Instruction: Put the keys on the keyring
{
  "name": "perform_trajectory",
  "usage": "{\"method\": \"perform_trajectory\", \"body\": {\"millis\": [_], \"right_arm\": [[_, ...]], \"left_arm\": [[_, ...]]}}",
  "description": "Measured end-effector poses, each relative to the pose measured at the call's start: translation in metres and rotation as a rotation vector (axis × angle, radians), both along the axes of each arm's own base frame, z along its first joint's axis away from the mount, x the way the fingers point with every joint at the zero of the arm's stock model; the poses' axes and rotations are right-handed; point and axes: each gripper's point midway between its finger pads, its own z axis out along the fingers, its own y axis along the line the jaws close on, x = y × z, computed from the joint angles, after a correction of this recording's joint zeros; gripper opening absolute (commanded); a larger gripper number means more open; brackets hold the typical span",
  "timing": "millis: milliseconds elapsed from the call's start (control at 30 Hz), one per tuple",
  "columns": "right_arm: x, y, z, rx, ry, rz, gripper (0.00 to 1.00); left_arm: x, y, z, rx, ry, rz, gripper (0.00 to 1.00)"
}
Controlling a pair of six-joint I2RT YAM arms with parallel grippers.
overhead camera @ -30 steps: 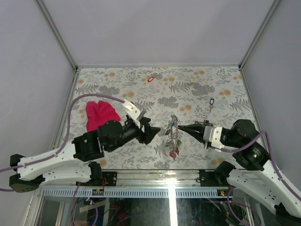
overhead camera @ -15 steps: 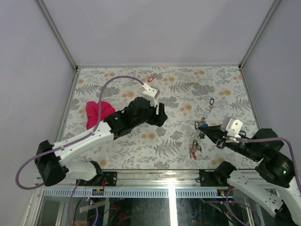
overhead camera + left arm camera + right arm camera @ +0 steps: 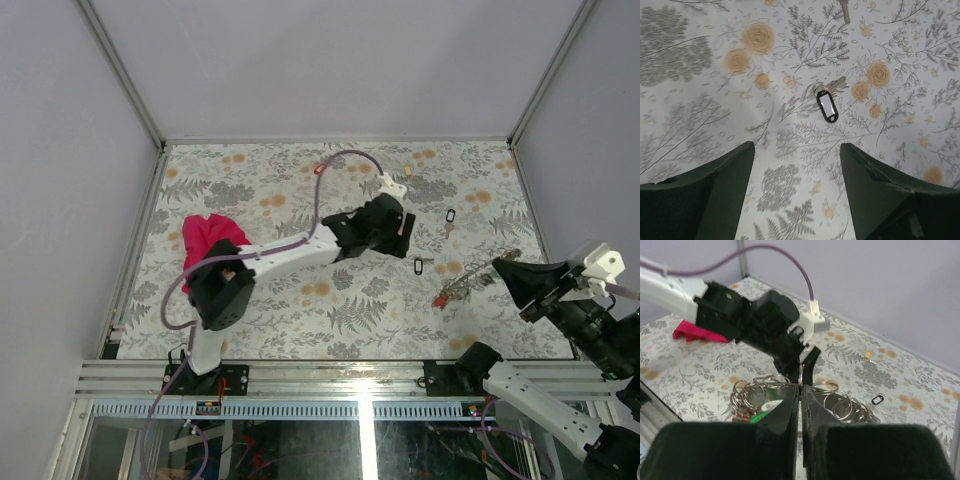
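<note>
My right gripper [image 3: 499, 268] is shut on the keyring [image 3: 470, 283], a thin metal ring hung with several small rings and keys with red and green tags [image 3: 756, 417], held above the table at the right. In the right wrist view its jaws pinch the ring's wire [image 3: 800, 374]. My left gripper [image 3: 399, 233] is stretched out over the table's middle right, open with nothing between its fingers. A loose key with a black tag [image 3: 827, 105] lies on the table just ahead of its fingertips [image 3: 747, 150]. The same key [image 3: 420, 265] lies between the two grippers.
Other loose keys lie around: a second black-tagged one [image 3: 449, 215], a red-tagged one [image 3: 320, 168] and a cream-tagged one [image 3: 408, 170] near the back. A magenta cloth [image 3: 210, 243] lies at the left. Metal frame posts edge the flowered table [image 3: 280, 300].
The left arm has swung from the near middle out to the right and opened wider. The right gripper has drawn back to the right, carrying the keyring with it.
</note>
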Motion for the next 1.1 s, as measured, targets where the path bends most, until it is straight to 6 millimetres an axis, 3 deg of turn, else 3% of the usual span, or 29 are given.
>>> {"method": "perform_trajectory", "body": {"millis": [167,300,500,800,933,1100], "right_arm": [[-0.002,-0.018,0.002,0.030,0.003,-0.075,0.01],[-0.005,-0.026,0.002,0.046,0.001,-0.100,0.01],[-0.005,-0.028,0.001,0.051,0.007,-0.108,0.01],[-0.006,-0.027,0.000,0.057,0.012,-0.108,0.01],[-0.006,-0.027,0.000,0.059,0.014,-0.108,0.01],[-0.005,-0.027,0.000,0.058,0.015,-0.107,0.01]], "left_arm": [[-0.005,-0.043,-0.046,0.090,0.021,-0.028,0.69],[-0.016,-0.063,-0.078,0.152,0.044,-0.058,0.67],[-0.011,-0.083,-0.092,0.187,0.027,-0.057,0.63],[-0.004,-0.075,-0.115,0.276,0.004,-0.015,0.60],[0.000,-0.076,-0.126,0.301,0.001,-0.007,0.55],[0.002,-0.079,-0.126,0.297,-0.003,-0.005,0.45]]}}
